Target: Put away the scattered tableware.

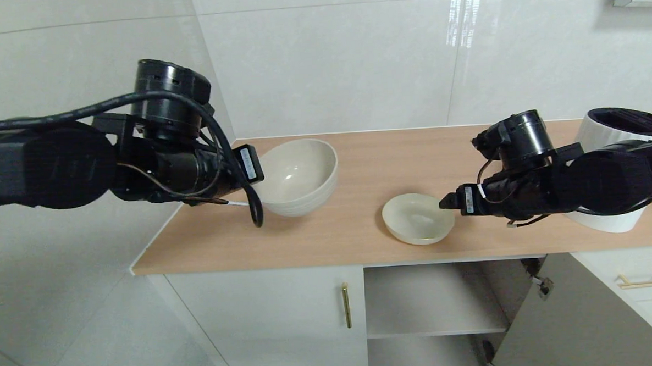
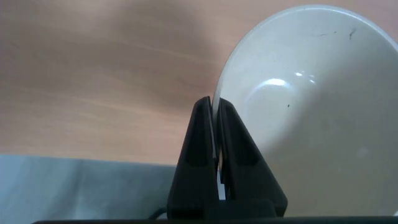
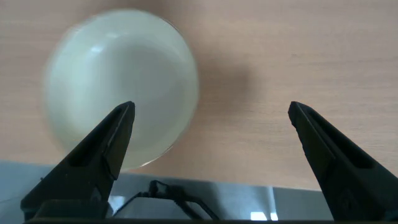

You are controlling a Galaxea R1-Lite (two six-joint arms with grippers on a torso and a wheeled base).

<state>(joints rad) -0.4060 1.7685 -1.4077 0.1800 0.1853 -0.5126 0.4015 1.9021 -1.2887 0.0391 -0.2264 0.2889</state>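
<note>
The light wooden table (image 1: pixel 358 165) runs along a white tiled wall, above a white cabinet (image 1: pixel 266 317) with one compartment standing open. Toward the table's left end is the large bowl (image 1: pixel 298 176), glossy off-white with faint ridges round its outer wall. It is tilted a little to the left with its mouth still facing mostly up. The left end effector (image 2: pixel 215 104) is clamped on its rim, one finger inside and one outside. The small bowl (image 1: pixel 418 218) is paler and shallower and sits upright near the table's front edge, well apart from the large bowl and to its right. The right end effector (image 3: pixel 211 112) is spread wide just beside it, one finger over the bowl's edge and the other over bare wood. Whether that finger touches the bowl cannot be told. The left arm covers the large bowl's left rim, and whether its underside rests on the table is unclear. A white round appliance (image 1: pixel 604 132) at the right end is mostly hidden behind the right arm
</note>
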